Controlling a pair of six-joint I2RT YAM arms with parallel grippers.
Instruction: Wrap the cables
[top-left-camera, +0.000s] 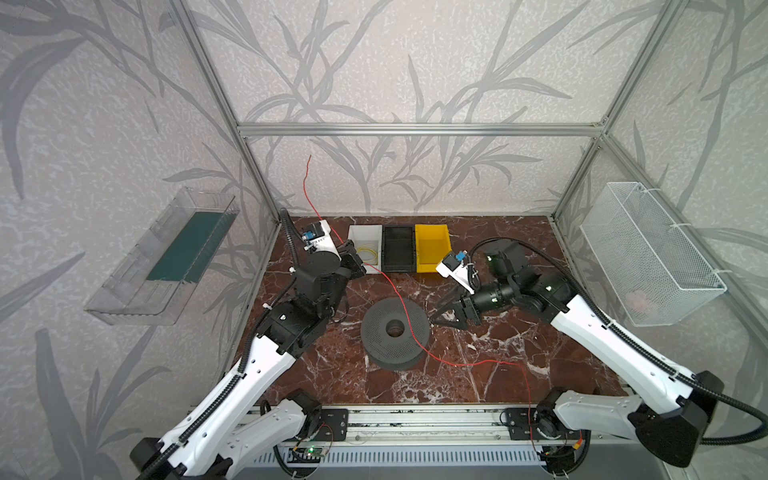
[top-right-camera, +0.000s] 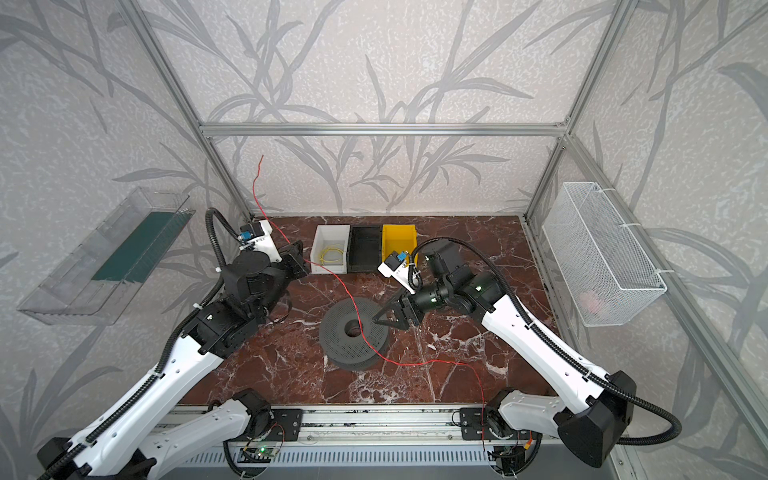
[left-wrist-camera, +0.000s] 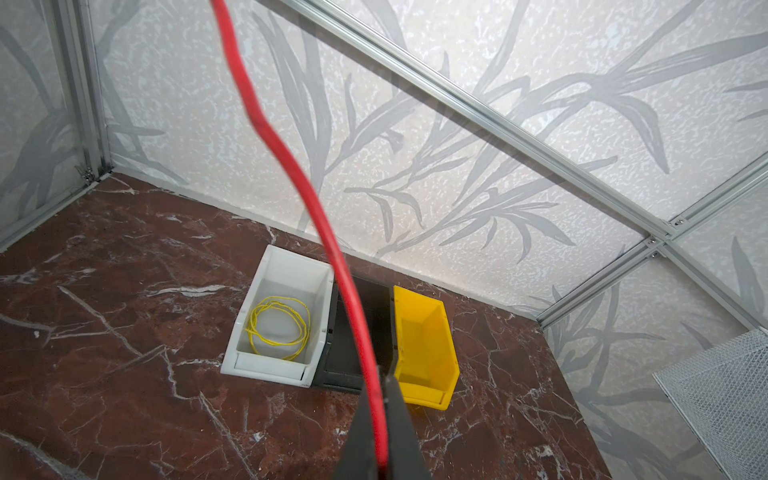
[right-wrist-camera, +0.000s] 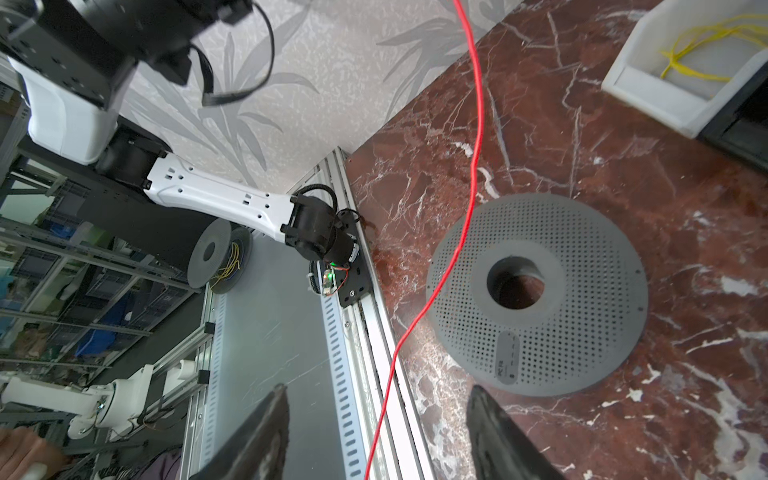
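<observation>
The red cable (top-left-camera: 415, 345) rises along the back wall, drops through my left gripper (left-wrist-camera: 380, 374), crosses the dark grey perforated spool (top-left-camera: 374, 332) and trails off the front edge. The left gripper (top-left-camera: 360, 262) is shut on this cable, above the table beside the white bin (top-left-camera: 357, 232). A yellow cable (left-wrist-camera: 278, 328) lies coiled inside that bin. My right gripper (right-wrist-camera: 378, 388) is open at the spool's right edge (top-left-camera: 434, 318). In the right wrist view the red cable (right-wrist-camera: 473, 166) runs through the gap between its fingers, touching neither.
A black bin (top-left-camera: 399, 249) and a yellow bin (top-left-camera: 432, 245) stand in a row with the white one at the back. A wire basket (top-left-camera: 648, 253) hangs on the right wall, a clear tray (top-left-camera: 166, 257) on the left. An aluminium rail (top-left-camera: 415, 419) borders the front.
</observation>
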